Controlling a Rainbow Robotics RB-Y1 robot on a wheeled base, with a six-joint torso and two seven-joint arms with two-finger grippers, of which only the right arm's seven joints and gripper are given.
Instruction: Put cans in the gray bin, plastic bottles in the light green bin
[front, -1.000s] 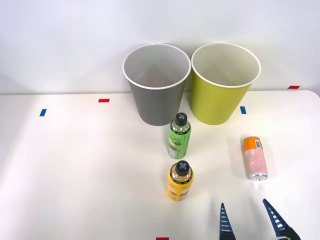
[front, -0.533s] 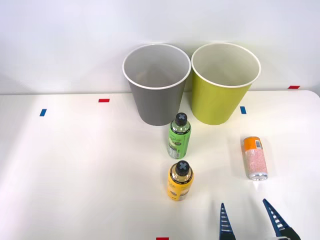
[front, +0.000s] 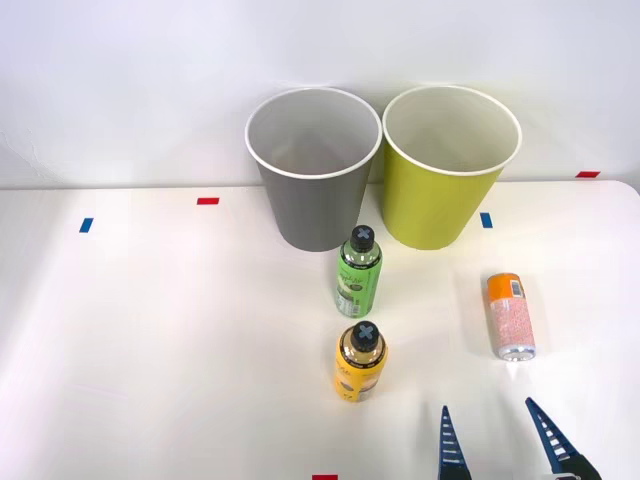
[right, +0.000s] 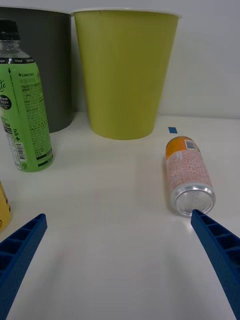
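Observation:
An orange-topped can (front: 511, 315) (right: 188, 173) with a pale patterned body lies on its side on the white table, silver end toward me. The green-labelled bottle (front: 358, 272) (right: 23, 104) and the shorter yellow bottle (front: 360, 362) (right: 3, 206) stand upright, both black-capped. Behind them stand the gray bin (front: 314, 170) (right: 44, 65) and the light green bin (front: 449, 168) (right: 125, 70), side by side. My right gripper (front: 498, 448) (right: 120, 255) is open at the table's front edge, just short of the can, with nothing between its fingers.
The white table (front: 150, 340) carries small red tape marks (front: 207, 201) and blue tape marks (front: 85, 225) near its back edge, plus one blue mark (front: 486, 219) beside the light green bin. A pale wall rises right behind the bins.

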